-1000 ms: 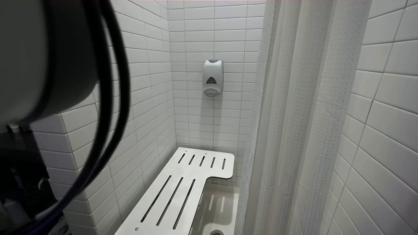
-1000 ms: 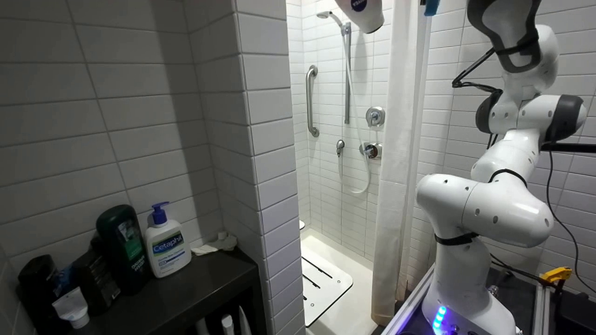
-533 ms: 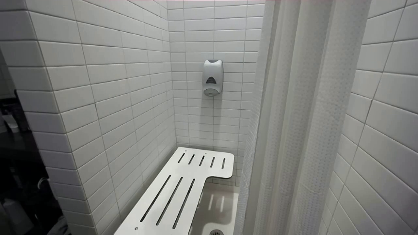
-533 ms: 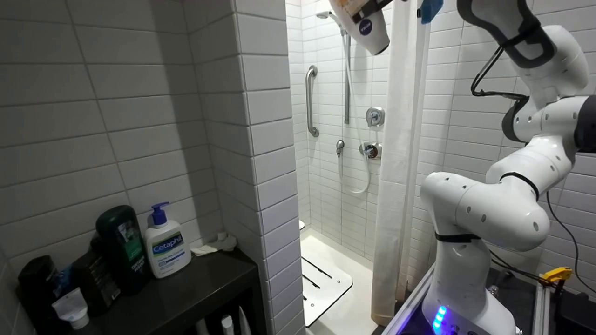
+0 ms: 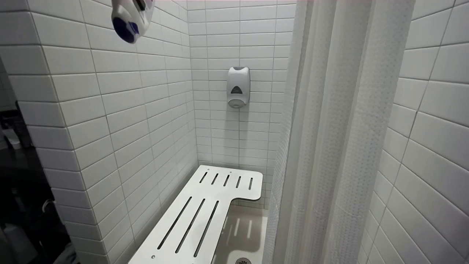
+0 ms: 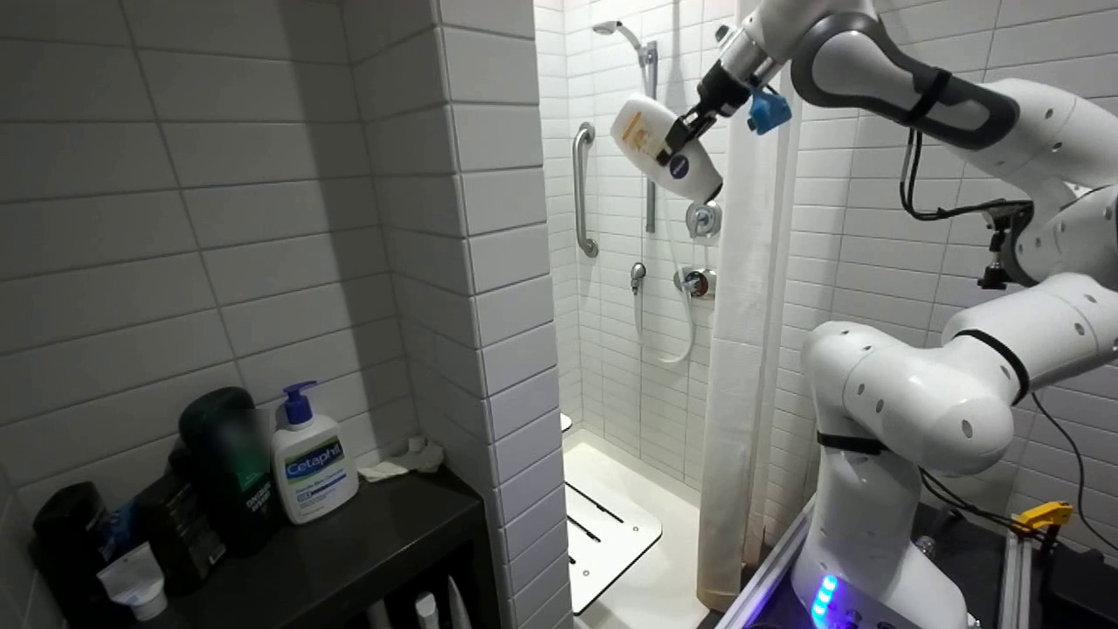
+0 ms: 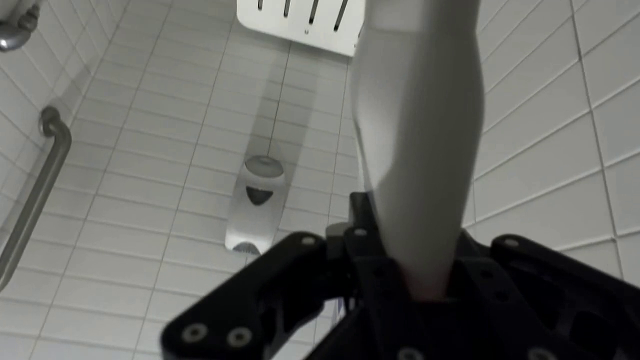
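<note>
My gripper (image 6: 672, 148) is shut on a white bottle (image 6: 639, 127) with an orange print and a round dark blue Nivea logo. The bottle hangs tilted in the air in front of the shower stall, its dark-capped end pointing down and to the right in that exterior view. At the top left of an exterior view only the lower part of the bottle (image 5: 141, 20) shows, with its dark blue cap. In the wrist view the bottle (image 7: 420, 125) stands narrow side on between the black fingers and hides part of the right one.
A soap dispenser (image 5: 238, 88) is fixed to the tiled wall above a slotted white bench (image 5: 198, 216). A curtain (image 5: 337, 128) hangs beside the stall. Grab bar (image 6: 583, 188) and shower head (image 6: 614, 29) are inside. A dark shelf (image 6: 376, 524) holds several bottles, including a Cetaphil pump bottle (image 6: 314, 463).
The bottle and gripper have come down into view in an exterior view, the arm reaching lower. The arm and cables that covered the left of an exterior view are gone; the bottle's cap shows there.
</note>
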`<state>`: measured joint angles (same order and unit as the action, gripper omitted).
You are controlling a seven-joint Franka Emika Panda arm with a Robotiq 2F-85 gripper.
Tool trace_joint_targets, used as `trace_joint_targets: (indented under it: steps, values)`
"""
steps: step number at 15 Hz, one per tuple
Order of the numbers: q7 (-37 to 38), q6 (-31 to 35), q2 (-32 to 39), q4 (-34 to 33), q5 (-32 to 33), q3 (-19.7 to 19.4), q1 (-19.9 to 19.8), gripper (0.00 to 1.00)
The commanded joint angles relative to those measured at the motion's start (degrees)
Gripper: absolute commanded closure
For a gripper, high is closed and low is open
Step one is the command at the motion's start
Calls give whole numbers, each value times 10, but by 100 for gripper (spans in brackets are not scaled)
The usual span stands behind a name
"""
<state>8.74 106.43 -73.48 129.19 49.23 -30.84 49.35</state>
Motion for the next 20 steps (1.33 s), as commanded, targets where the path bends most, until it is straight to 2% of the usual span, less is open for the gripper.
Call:
trace_joint_targets:
  steps: [1, 5, 8, 9, 10, 12, 14, 15, 16, 20]
  values:
    - [-43, 46, 59, 54, -61, -33, -104, 95]
    - [-87, 83, 108, 148, -133, -39, -214, 95]
    - [-133, 115, 134, 223, -201, -8, -298, 95]
    - [-157, 125, 147, 203, -232, -2, -314, 80]
    - [-168, 133, 154, 223, -246, 9, -337, 80]
    - [-172, 140, 159, 240, -252, 25, -359, 80]
    - [-172, 140, 160, 240, -253, 29, -361, 80]
    - [-172, 140, 160, 240, -253, 28, -361, 95]
    - [-177, 130, 164, 236, -279, 36, -356, 95]
    - [-200, 125, 211, 208, -376, 95, -384, 95]
